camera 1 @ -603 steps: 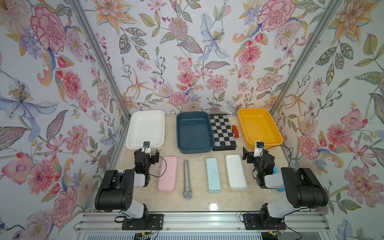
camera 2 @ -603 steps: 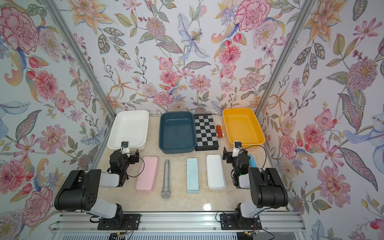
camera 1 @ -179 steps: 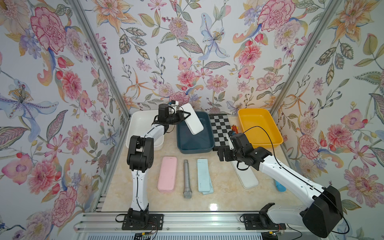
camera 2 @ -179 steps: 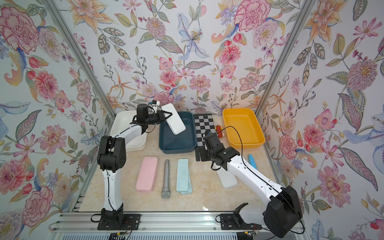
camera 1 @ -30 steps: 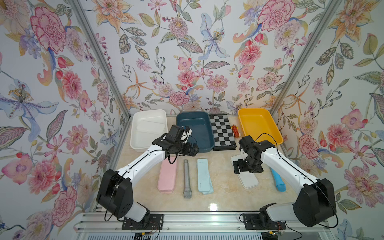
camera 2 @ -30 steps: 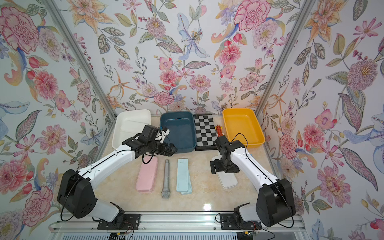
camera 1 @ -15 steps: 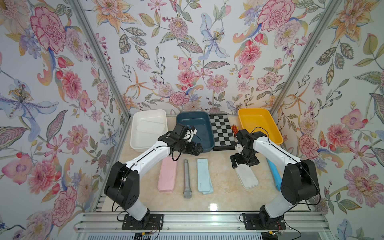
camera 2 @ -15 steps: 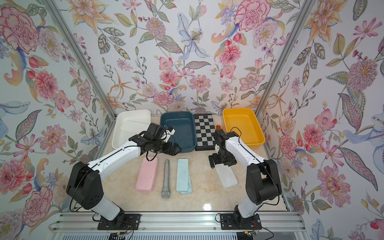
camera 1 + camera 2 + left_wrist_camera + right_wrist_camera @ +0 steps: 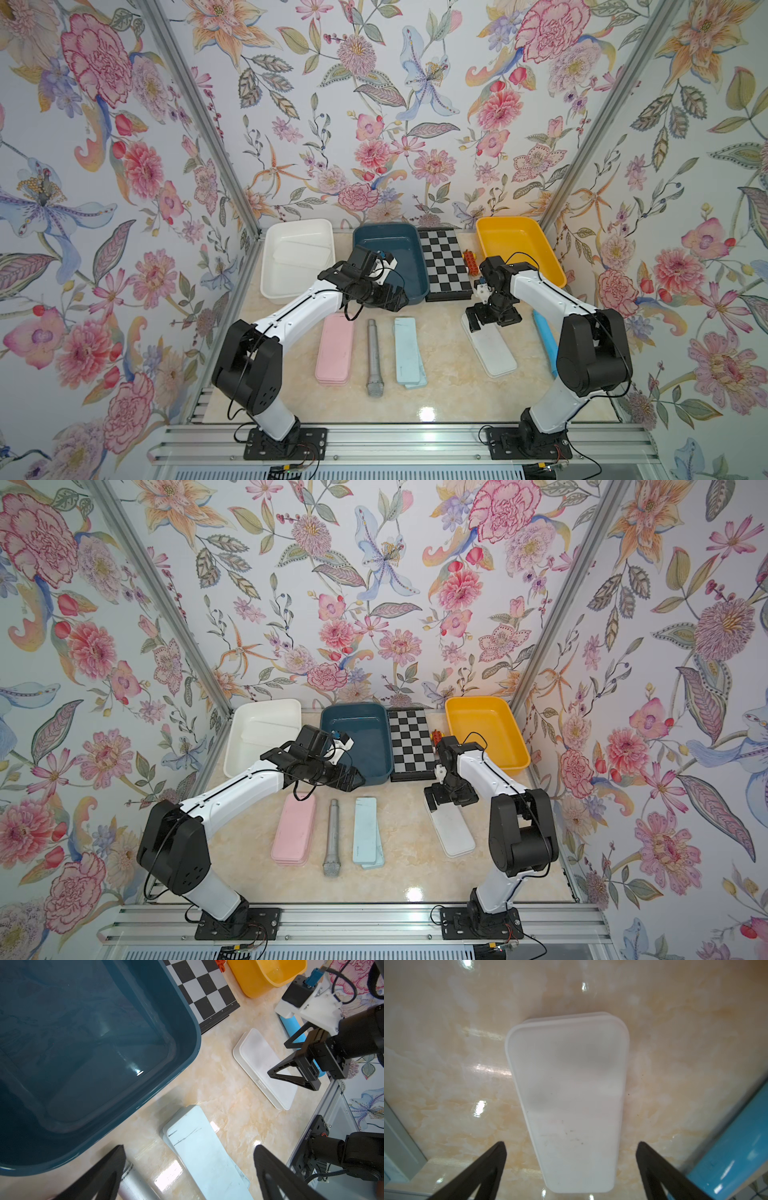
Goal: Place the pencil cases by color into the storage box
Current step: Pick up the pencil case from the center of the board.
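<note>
Two stacked pink pencil cases [image 9: 334,349] and two stacked pale blue ones [image 9: 409,353] lie at the table's front, a white one [image 9: 492,349] to their right. Another white case [image 9: 301,253] rests in the white storage box [image 9: 266,270]. My left gripper [image 9: 390,297] is open at the near rim of the dark blue box [image 9: 422,266], above the far end of the pale blue cases [image 9: 199,1147]. My right gripper [image 9: 492,320] is open over the far end of the white case [image 9: 569,1088], a finger on either side, apart from it.
A grey microphone [image 9: 374,357] lies between the pink and pale blue stacks. A bright blue tube [image 9: 545,336] sits right of the white case. A checkerboard [image 9: 444,266] and an orange brick [image 9: 470,259] lie between the dark blue box and the yellow box [image 9: 515,245].
My left gripper has moved right along the dark blue box's near rim. My right gripper has moved over the far end of the white case. A white case has moved into the white storage box.
</note>
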Robot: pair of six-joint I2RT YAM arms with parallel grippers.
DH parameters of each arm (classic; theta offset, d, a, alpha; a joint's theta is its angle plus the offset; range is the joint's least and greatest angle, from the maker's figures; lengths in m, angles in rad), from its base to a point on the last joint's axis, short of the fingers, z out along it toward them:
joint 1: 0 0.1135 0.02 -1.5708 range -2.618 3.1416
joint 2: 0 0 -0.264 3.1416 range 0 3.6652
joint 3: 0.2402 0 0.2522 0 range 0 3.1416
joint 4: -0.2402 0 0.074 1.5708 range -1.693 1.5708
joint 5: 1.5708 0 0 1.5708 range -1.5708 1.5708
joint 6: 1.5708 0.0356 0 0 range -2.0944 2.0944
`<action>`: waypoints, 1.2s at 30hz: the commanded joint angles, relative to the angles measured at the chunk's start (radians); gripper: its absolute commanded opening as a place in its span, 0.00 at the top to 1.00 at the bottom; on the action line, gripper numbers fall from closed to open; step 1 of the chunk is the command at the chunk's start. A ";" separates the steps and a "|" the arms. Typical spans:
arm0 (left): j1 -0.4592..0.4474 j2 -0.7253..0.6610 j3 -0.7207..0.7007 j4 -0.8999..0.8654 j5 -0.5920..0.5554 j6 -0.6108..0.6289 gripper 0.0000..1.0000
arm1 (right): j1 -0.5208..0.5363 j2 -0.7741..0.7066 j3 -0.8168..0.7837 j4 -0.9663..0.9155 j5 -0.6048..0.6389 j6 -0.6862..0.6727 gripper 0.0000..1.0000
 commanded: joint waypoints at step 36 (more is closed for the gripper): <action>0.118 0.027 -0.064 0.197 0.240 -0.167 0.02 | 0.147 0.119 -0.153 0.157 0.054 0.119 0.06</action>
